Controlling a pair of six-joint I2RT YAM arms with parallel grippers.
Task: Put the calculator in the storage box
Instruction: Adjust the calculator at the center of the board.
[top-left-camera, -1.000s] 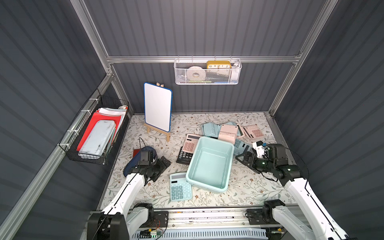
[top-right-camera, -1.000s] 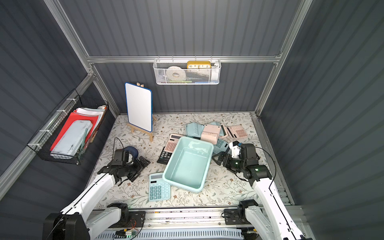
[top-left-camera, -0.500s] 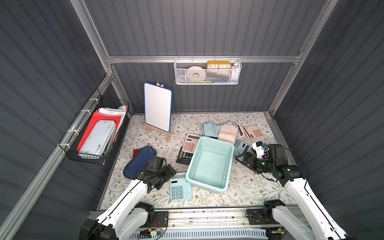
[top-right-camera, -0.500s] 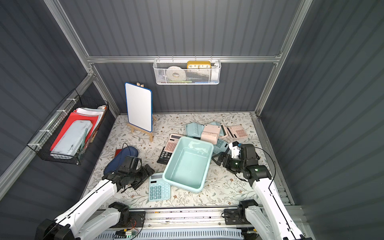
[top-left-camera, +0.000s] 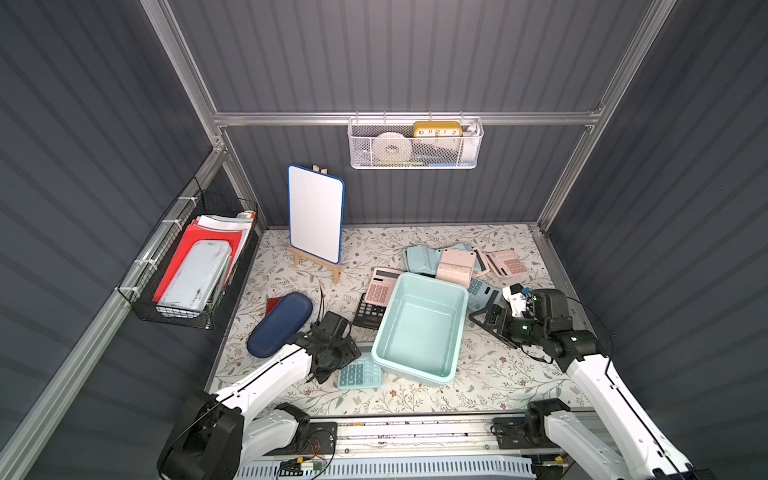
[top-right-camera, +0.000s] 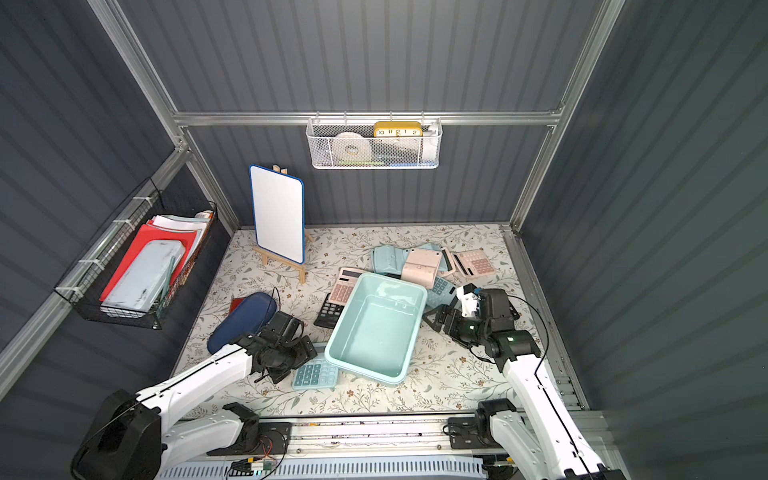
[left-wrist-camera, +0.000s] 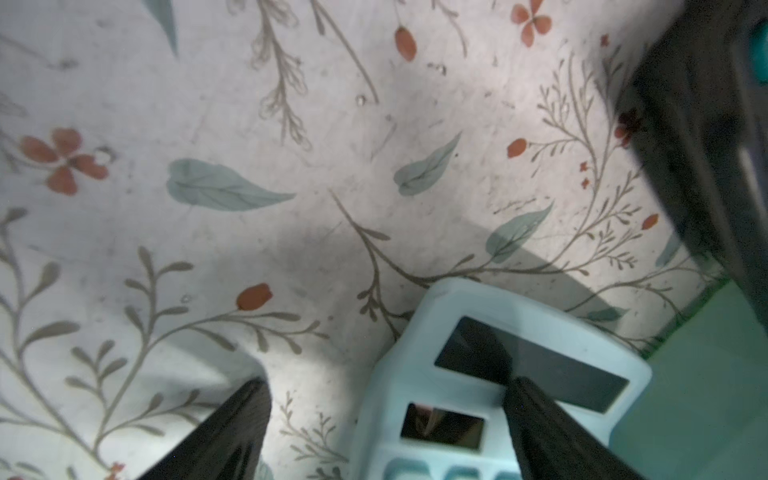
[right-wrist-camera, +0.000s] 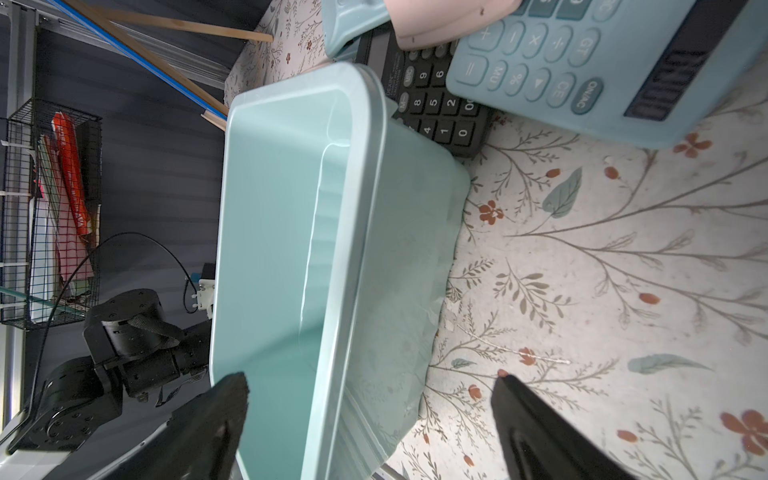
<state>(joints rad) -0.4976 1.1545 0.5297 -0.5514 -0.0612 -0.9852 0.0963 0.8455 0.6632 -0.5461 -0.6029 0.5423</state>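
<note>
My left gripper spread, low over display end of calculator. Calculator tipped, key end off surface, just beside storage box, not in it. My right gripper spread, raised to right of box, empty.

Risk: one finger sat over display, not past edge. Closing might shove calculator against box.

Display end hidden in both top views; contact with box unclear.

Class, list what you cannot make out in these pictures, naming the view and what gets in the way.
Blue calculator: in both top views the left arm covers its screen end.
Its keys: left wrist view, cut off by the picture's edge.
Black calculator: both top views, partly hidden by the pink calculator and storage box.
Things in the white basket: both top views, too small behind the mesh.
</note>
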